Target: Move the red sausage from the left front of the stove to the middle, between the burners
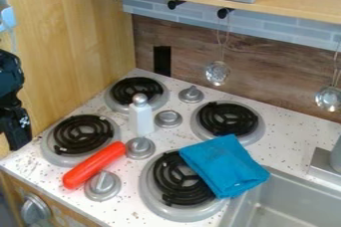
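Note:
At the left edge hangs the black gripper [15, 126], just left of the counter corner and touching nothing that I can make out. A red-orange cylinder [94, 165] lies slanted between the front-left burner [83, 136] and a silver knob [102, 185]. Upright among the burners stands a white bottle with a silver top [140, 116]. A folded blue cloth [224, 165] covers the right part of the front-right burner [160, 198] and reaches the sink's rim.
Two back burners [138, 91] [228, 119] and several silver knobs [168, 118] sit on the speckled counter [293, 146]. A grey sink [283, 206] is at lower right. Ladles [218, 73] hang from hooks under the shelf [303, 2]. A wooden wall [70, 47] rises at left.

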Controlling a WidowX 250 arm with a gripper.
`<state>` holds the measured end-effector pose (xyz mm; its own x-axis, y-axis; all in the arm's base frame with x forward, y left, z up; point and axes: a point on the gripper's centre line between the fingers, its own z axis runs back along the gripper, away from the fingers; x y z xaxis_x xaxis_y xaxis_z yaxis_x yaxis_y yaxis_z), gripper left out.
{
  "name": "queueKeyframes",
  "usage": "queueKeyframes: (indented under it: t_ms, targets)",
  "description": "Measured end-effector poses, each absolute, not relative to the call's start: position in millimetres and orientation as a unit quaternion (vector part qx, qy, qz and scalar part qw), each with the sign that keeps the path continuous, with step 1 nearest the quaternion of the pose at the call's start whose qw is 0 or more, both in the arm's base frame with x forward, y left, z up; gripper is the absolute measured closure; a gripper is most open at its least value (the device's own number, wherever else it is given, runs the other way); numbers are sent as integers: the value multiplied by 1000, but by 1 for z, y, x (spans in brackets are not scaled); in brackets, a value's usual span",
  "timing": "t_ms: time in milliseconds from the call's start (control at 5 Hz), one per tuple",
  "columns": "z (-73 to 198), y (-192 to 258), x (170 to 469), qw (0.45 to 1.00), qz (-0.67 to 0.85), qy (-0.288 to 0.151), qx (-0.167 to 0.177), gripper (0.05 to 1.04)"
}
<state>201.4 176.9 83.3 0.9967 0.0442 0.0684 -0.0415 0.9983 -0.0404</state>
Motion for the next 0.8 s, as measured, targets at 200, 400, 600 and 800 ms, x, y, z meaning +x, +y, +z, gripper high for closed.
queueKeyframes:
  t_ms: [200, 400, 600, 800]
  targets:
    - [76, 175, 199, 999, 21, -23, -28, 80]
    - [67, 163, 209, 1000, -16, 2, -6, 80]
    - [52, 147, 206, 1000, 2, -3, 20, 80]
    - [52, 141, 224, 999, 2, -36, 38, 80]
